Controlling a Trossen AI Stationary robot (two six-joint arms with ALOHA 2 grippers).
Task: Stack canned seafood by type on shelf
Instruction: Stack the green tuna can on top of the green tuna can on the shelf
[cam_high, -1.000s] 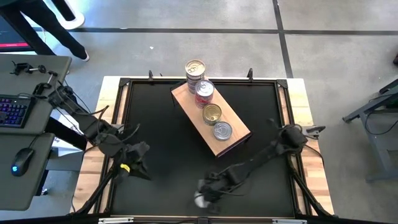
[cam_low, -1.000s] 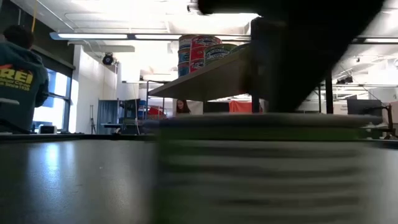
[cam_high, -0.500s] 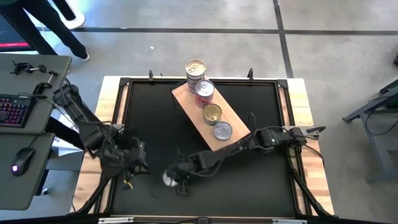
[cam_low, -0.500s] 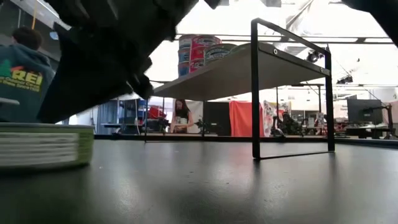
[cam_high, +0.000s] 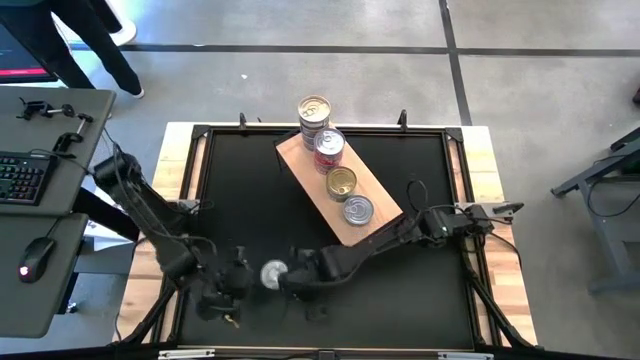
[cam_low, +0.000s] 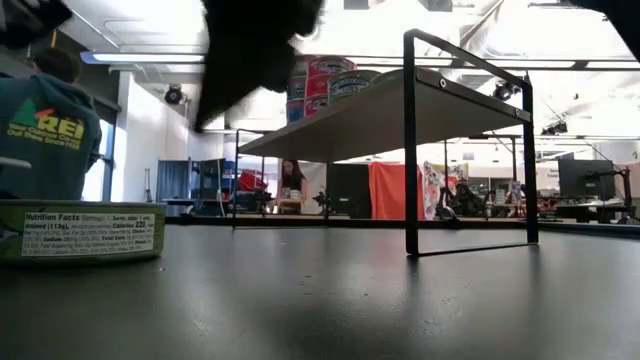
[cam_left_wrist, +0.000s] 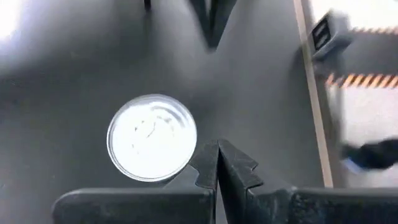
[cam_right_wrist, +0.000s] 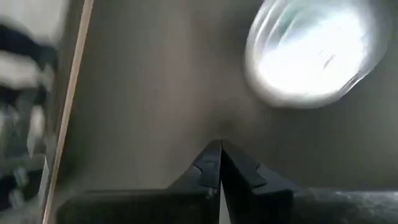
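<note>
Since half a sec ago the loose can (cam_high: 272, 274) has slid a little away from the tabletop's near edge, right gripper (cam_high: 296, 277) following it, while left gripper (cam_high: 236, 281) has come in from the left side.

High view: can lies flat on the black tabletop (cam_high: 250, 200), between the two grippers, near the front edge, left of centre. Both grippers just beside it, fingers together, nothing held. Shelf (cam_high: 385, 207) runs diagonally from back centre toward the right; on it four cans or stacks in a row: gold-lid stack (cam_high: 314, 109) at the far end, red-sided stack (cam_high: 328, 146), gold lid (cam_high: 342, 182), silver lid (cam_high: 358, 210).

Low view: can (cam_low: 80, 230) at left, label facing camera. Shelf (cam_low: 400, 115) stands raised on a black frame, stacked tins on top. Person (cam_low: 45, 130) in a teal top behind.

Left wrist view: fingers (cam_left_wrist: 205, 165) pressed together, silver lid (cam_left_wrist: 152, 137) just beside the tips.

Right wrist view: fingers (cam_right_wrist: 210, 163) together, can (cam_right_wrist: 314, 53) ahead, apart from them.
</note>
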